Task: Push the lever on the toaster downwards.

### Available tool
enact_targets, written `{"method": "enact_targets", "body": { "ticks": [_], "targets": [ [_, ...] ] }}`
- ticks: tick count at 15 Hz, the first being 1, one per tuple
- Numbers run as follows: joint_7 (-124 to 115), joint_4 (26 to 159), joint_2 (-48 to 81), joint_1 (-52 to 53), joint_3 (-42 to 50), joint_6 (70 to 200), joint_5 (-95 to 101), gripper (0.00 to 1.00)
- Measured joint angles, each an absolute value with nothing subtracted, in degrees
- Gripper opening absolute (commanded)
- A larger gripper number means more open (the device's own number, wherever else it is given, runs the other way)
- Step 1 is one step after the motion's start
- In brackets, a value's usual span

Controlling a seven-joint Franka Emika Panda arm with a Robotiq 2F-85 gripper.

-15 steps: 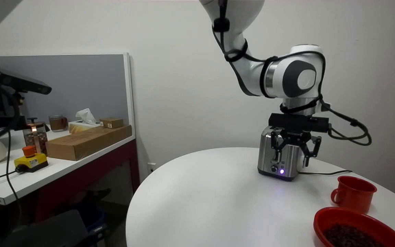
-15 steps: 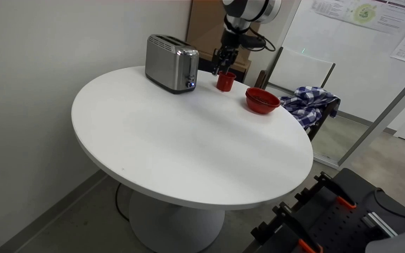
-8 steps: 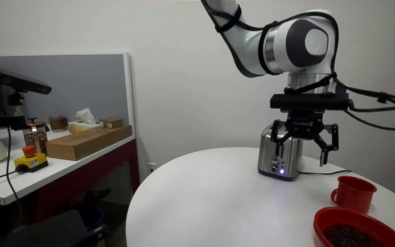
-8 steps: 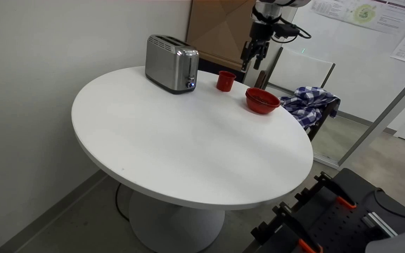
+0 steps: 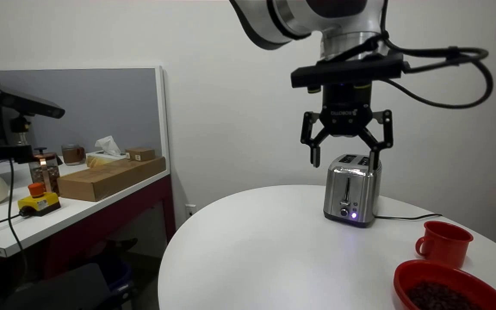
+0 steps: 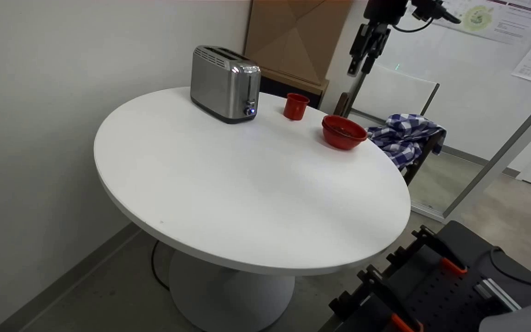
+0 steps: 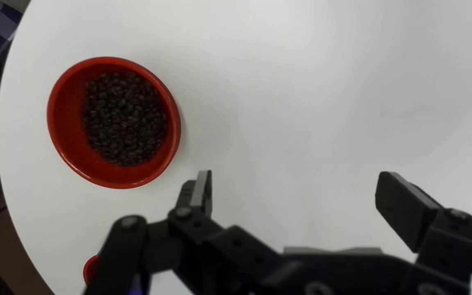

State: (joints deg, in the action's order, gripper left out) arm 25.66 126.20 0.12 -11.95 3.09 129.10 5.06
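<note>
The silver toaster [image 5: 336, 193] stands on the white round table, also in an exterior view [image 6: 212, 83]. Its lever [image 5: 345, 202] sits low in the front slot, just above the knob, and shows low in the slot in an exterior view too [image 6: 250, 102]. A bluish-purple light [image 5: 354, 215] glows beside the knob. My gripper [image 5: 345, 160] is open and empty, raised in the air and apart from the toaster. It also hangs high, well to the toaster's right, in an exterior view [image 6: 359, 68]. In the wrist view its fingers [image 7: 295, 184] are wide apart over bare table; the toaster is out of view there.
A red mug [image 5: 448, 245] and a red bowl [image 5: 416, 277] of dark beans stand on the table near the toaster. The bowl also shows in the wrist view [image 7: 66, 119]. A black cord [image 5: 407, 217] runs behind the toaster. A wall [image 5: 248, 129] stands behind the table.
My open gripper has moved up and away from the toaster, past the mug. It no longer hides the toaster's front. The toaster, lever, mug and bowl have not visibly moved.
</note>
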Motion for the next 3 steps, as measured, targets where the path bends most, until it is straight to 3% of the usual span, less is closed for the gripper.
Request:
{"method": "enact_targets", "body": {
  "ticks": [3],
  "targets": [
    [24.83,130.43,-5.66,-11.38,3.16,129.04,5.06,1.00]
  ]
}}
